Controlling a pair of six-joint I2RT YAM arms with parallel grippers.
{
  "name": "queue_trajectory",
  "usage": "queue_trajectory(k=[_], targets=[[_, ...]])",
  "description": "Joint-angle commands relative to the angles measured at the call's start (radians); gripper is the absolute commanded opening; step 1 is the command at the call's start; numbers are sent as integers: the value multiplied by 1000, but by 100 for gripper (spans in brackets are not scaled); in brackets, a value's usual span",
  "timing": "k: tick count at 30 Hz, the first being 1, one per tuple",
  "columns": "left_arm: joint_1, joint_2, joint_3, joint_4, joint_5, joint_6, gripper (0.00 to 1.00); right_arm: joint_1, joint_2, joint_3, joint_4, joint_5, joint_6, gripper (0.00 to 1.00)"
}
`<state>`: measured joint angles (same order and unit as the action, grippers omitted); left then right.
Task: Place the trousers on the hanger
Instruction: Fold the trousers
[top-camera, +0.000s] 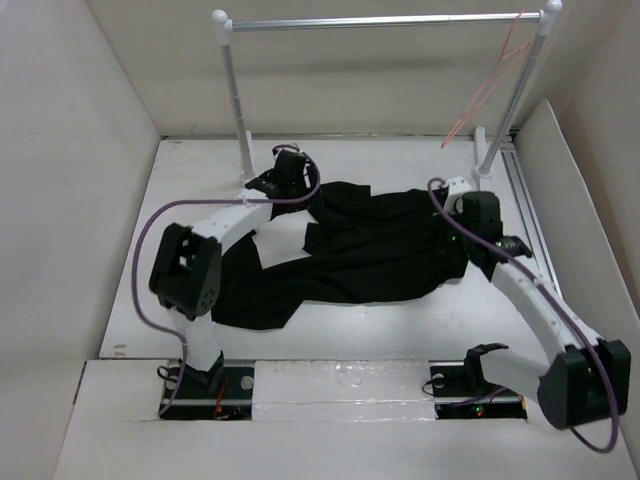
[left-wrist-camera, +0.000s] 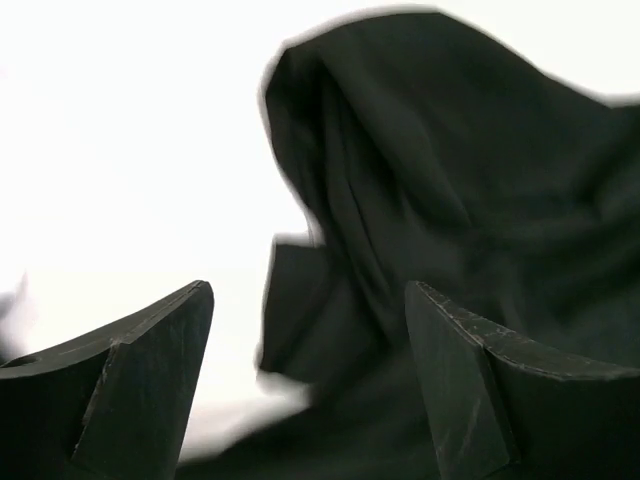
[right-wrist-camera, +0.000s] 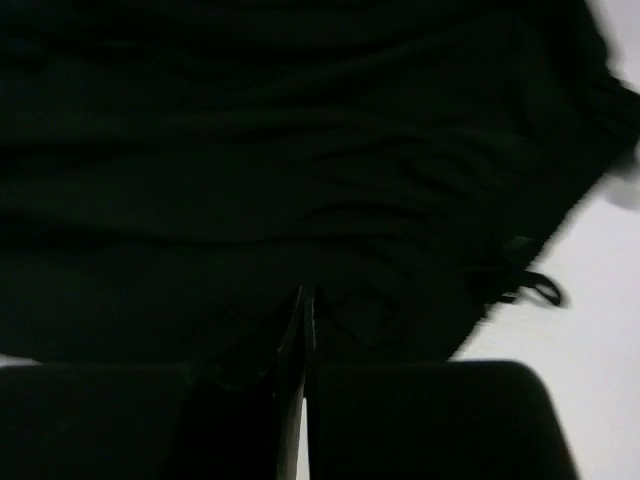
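Overhead: one pair of black trousers (top-camera: 370, 250) sprawls across the middle of the white table (top-camera: 400, 330), with two arms at its ends. One pink hanger (top-camera: 490, 85) hangs at one o'clock on the single rail (top-camera: 380, 20), well apart from the trousers.

Left wrist: the left gripper (left-wrist-camera: 308, 290) gapes wide and empty, with fabric at twelve o'clock.

Right wrist: the right gripper (right-wrist-camera: 303, 295) is nearly closed, holding nothing above the trousers.

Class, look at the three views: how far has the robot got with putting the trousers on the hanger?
Done: nothing finished; the trousers lie spread on the table. In hand: the right gripper is shut and empty above one end; the left gripper hovers open over the other end. Left: lifting them and draping them over the hanger, which hangs bare on the rail.
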<state>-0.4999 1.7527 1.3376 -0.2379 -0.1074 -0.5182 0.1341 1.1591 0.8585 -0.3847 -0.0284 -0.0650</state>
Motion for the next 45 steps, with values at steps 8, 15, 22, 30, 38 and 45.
queue_trajectory(k=[8, 15, 22, 30, 38, 45], targets=[[132, 303, 224, 184, 210, -103, 78, 404, -242, -265, -71, -88, 113, 47], [97, 203, 42, 439, 266, -168, 60, 533, -174, -271, -49, -47, 180, 58], [-23, 181, 176, 256, 189, 140, 62, 515, -193, -227, -85, 22, 195, 38], [-100, 381, 489, 12, 78, 253, 69, 427, -231, -196, -114, -61, 148, 55], [-189, 553, 735, -20, -3, 363, 78, 418, -311, -213, -114, -131, 152, 70], [-189, 714, 920, -81, -21, 353, 56, 427, -360, -249, -145, -116, 168, 79]])
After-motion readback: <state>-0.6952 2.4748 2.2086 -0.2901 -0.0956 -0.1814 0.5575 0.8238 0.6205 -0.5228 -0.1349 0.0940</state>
